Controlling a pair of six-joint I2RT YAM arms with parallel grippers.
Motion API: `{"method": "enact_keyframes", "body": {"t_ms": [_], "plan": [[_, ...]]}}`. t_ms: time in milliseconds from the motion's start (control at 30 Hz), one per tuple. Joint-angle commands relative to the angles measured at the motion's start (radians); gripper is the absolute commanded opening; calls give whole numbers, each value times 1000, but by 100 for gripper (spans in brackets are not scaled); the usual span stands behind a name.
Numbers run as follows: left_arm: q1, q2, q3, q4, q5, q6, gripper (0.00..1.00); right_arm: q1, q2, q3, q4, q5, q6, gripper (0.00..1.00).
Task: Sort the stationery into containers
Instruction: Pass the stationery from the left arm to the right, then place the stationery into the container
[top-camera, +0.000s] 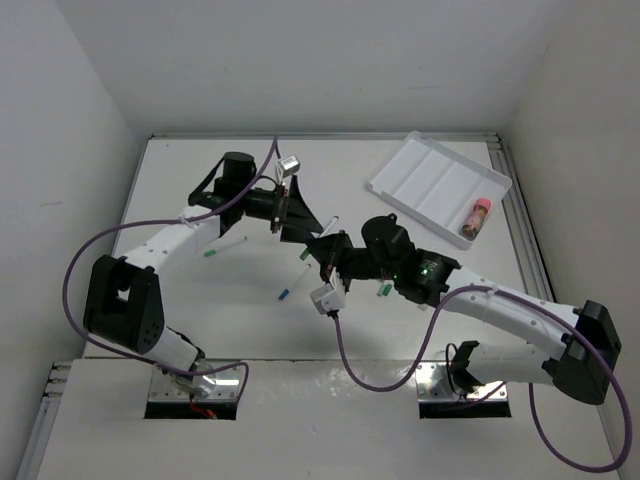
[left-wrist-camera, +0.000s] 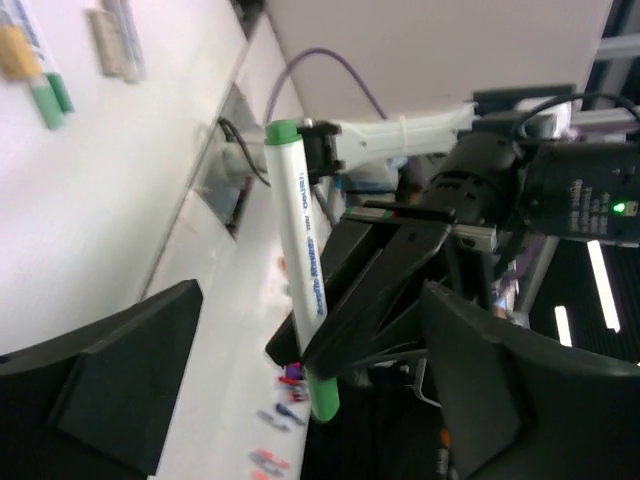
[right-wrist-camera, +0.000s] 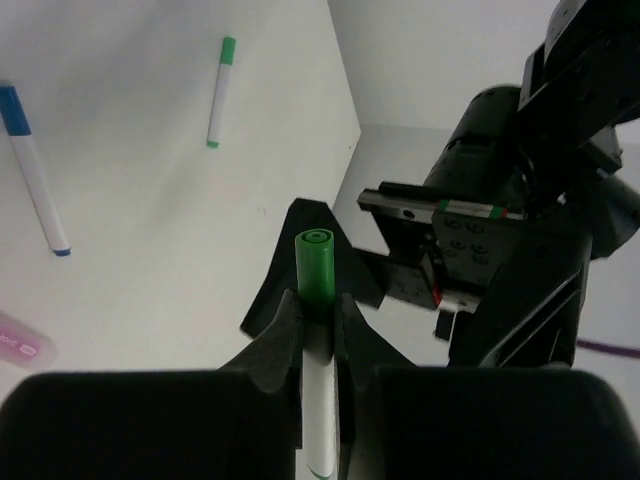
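Right wrist: finds right gripper clamped on green-capped marker, centre frame. Left wrist alone: shows left gripper spread wide. Top external alone: catches white tray, upper right.

text: none legible | green-capped marker: blue print along barrel; too blurred to read

Green-capped white marker gripped aloft, pink-capped jar in tray
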Motion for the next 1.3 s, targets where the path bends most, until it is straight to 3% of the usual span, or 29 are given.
{"method": "enact_keyframes", "body": {"t_ms": [0, 33, 133, 167, 200, 233, 267, 300, 333, 400, 433, 533, 567, 600, 733, 933, 1267], "plan": [[56, -61, 78, -168, -88, 154, 100, -10, -26, -4, 131, 62, 186, 0], [79, -55, 137, -265, -132, 244, 100, -24, -35, -1, 143, 86, 241, 0], [191, -56, 233, -356, -227, 393, 100, -68, -69, 48, 132, 216, 502, 0], [220, -68, 270, -386, -358, 412, 100, -121, -69, 68, 123, 260, 586, 0], [261, -78, 287, -399, -460, 426, 100, -151, -54, 138, 114, 317, 807, 0], [275, -104, 297, -412, -610, 487, 100, -189, -34, 189, 73, 410, 922, 0], [288, -116, 298, -392, -670, 526, 100, -282, -12, 253, -63, 429, 1017, 0], [285, -125, 302, -395, -738, 608, 100, -336, 14, 360, -122, 434, 1210, 0], [276, -139, 307, -401, -860, 648, 100, -397, 64, 400, -173, 416, 1304, 0], [248, -148, 298, -409, -970, 740, 100, -571, 139, 487, -277, 391, 1527, 0], [236, -150, 290, -415, -1086, 753, 100, -682, 170, 507, -326, 379, 1596, 0], [240, -147, 256, -424, -1251, 778, 100, -892, 314, 630, -441, 312, 1884, 0], [243, -142, 249, -424, -1271, 794, 100, -919, 357, 661, -473, 290, 1934, 0], [248, -139, 232, -426, -1326, 804, 100, -1021, 443, 690, -521, 266, 1972, 0], [279, -128, 210, -446, -1319, 926, 100, -1116, 603, 801, -555, 173, 2101, 0], [309, -128, 138, -475, -1138, 1133, 100, -1143, 787, 905, -540, 162, 2153, 0], [334, -99, 54, -479, -1151, 1251, 100, -1133, 931, 956, -500, 233, 2117, 3]]}}
